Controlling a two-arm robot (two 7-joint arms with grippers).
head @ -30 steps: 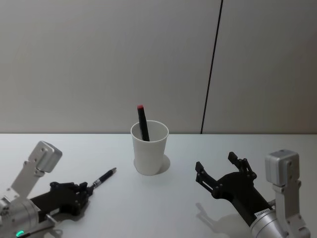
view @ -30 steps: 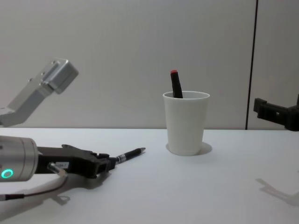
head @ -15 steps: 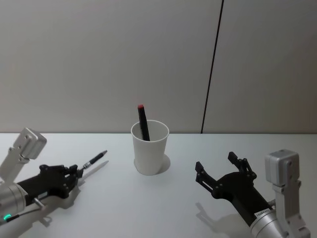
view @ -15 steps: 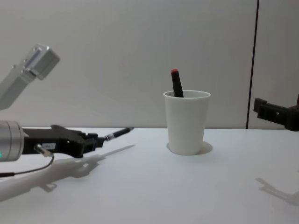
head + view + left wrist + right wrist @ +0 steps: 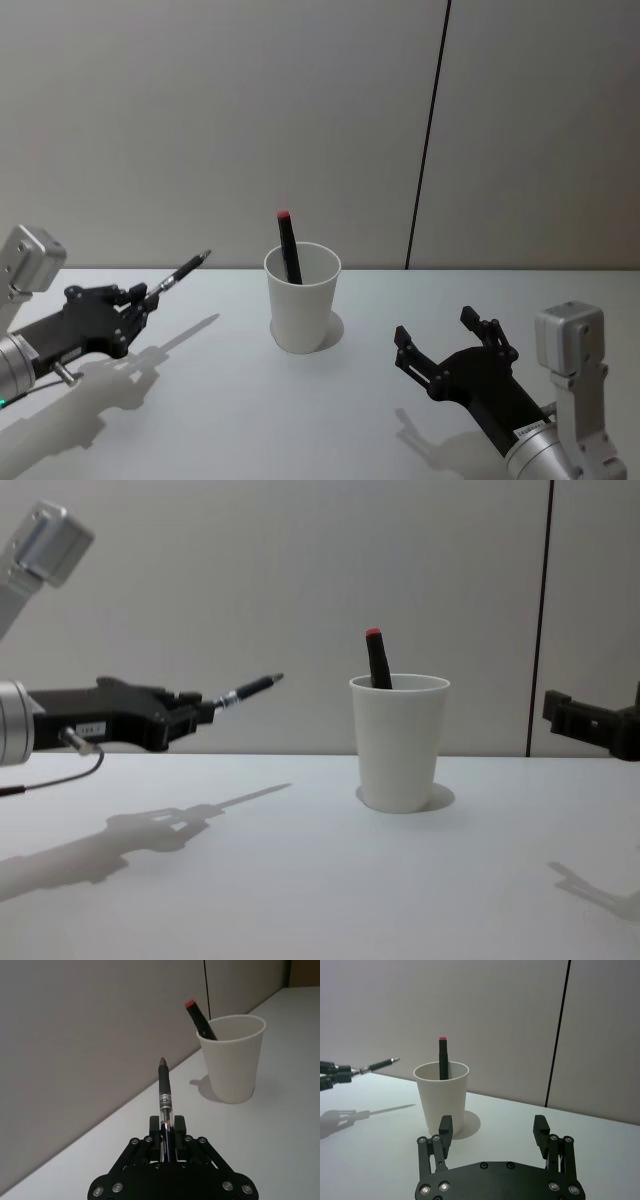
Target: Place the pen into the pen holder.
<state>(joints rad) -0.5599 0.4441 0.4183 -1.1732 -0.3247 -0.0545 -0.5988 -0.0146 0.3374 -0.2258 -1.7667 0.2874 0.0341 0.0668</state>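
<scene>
Left gripper [image 5: 138, 304]: mid-left of the head view, clamped on the pen's rear end, off the table [image 5: 240, 410].
Pen [image 5: 182, 270]: airborne, nearly level, tip aimed at the cup, well apart from it.
Pen holder [image 5: 302, 300]: centre frame, upright, red-capped marker [image 5: 289, 243] leaning inside.
Right gripper [image 5: 433, 327]: lower right, spread wide, empty.
Risk: going in this flat, the pen could hit the rim or marker and topple that light cup.

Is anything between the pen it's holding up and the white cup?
No. In the chest view, just air over bare table separates the pen in the left gripper from the pen holder.
</scene>
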